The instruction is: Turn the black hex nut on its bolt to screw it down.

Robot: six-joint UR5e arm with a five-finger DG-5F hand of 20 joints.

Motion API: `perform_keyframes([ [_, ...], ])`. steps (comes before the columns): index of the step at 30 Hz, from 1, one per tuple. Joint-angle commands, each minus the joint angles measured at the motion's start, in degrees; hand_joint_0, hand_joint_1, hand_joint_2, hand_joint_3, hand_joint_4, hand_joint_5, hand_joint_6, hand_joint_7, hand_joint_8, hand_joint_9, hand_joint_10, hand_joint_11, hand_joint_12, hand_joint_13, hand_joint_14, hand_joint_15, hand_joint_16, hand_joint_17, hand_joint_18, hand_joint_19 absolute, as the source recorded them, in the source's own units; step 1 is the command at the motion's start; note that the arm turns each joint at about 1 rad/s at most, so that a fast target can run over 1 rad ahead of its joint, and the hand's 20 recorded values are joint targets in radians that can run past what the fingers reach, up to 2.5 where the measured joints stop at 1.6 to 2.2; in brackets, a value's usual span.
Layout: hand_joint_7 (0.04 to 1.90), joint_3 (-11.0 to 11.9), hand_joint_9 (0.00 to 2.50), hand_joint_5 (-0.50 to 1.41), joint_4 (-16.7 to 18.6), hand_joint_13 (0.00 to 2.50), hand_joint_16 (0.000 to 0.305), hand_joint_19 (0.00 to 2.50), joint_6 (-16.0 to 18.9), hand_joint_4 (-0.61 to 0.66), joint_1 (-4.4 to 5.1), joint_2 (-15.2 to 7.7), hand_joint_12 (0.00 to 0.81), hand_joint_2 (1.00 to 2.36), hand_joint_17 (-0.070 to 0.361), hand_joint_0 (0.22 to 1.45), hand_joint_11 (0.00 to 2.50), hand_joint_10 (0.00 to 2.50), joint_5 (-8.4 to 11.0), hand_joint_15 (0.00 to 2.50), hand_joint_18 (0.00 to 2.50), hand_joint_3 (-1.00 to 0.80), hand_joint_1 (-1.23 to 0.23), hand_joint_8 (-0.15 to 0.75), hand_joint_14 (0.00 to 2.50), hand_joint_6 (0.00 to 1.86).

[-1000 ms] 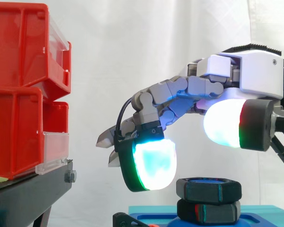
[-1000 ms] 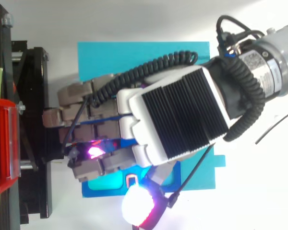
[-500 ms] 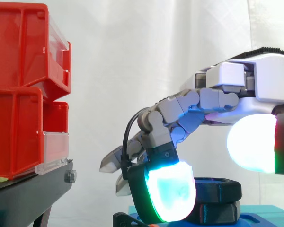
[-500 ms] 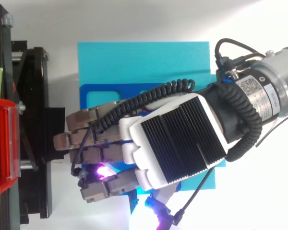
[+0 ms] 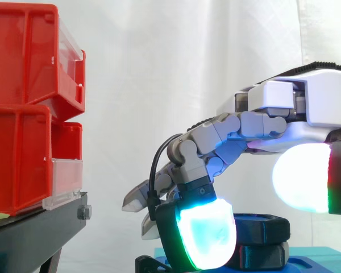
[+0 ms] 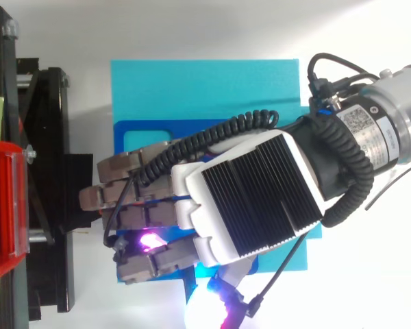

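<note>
While the hand arches above the blue base, the black hex nut sits on it.
It hangs low, presumably to turn the nut; whether it grips cannot be told.

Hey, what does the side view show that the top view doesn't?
From the side: two black nuts stacked one on the other, beneath the hand, which hides part of them. From above: the hand's ribbed black back covers that spot, and the light blue board spreads flat under it. Shared: the hand, the red bins and the black stand on the left.
</note>
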Motion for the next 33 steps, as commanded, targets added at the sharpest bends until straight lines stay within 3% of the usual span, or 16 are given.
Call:
perform_keyframes([
  [1,1.42,0.07,0.75,-0.02,0.15,0.53,0.048,0.34,-0.02,0.16,-0.15,0.02,0.32,1.0,0.109,0.5,0.11,0.0,-0.01,0.05,0.46,-0.5,-0.22,0.251,0.0,0.5],
  [11,1.44,-0.01,0.75,-0.02,0.94,0.53,0.048,0.34,-0.28,0.16,-1.12,0.02,0.319,1.0,0.109,0.5,0.11,0.0,-0.45,0.05,0.47,-0.5,-0.22,0.253,0.0,0.51],
  [22,1.46,-0.01,0.75,-0.02,0.15,0.53,0.048,0.34,-0.54,0.15,-2.79,0.02,0.317,1.0,0.109,0.51,0.11,0.0,-2.91,0.05,0.47,-0.5,-0.23,0.25,0.0,0.51],
  [27,1.46,-0.01,0.75,-0.02,-0.2,0.53,0.048,0.34,-0.63,0.16,-2.96,0.02,0.319,1.0,0.109,0.51,0.11,0.0,-2.91,0.06,0.47,-0.5,-0.23,0.253,0.0,0.51],
  [30,1.44,-0.01,0.75,-0.02,-0.64,0.53,0.048,0.34,-0.63,0.16,-3.76,-0.07,0.318,1.0,0.109,0.51,0.11,0.0,-3.7,0.06,0.47,-0.5,-0.23,0.25,0.0,0.51],
  [33,1.44,-0.01,0.75,-0.02,-0.73,0.53,0.048,0.34,-0.63,0.16,-3.84,0.02,0.318,1.0,0.109,0.5,0.11,0.0,-3.7,0.06,0.47,-0.5,-0.23,0.25,0.0,0.51],
])
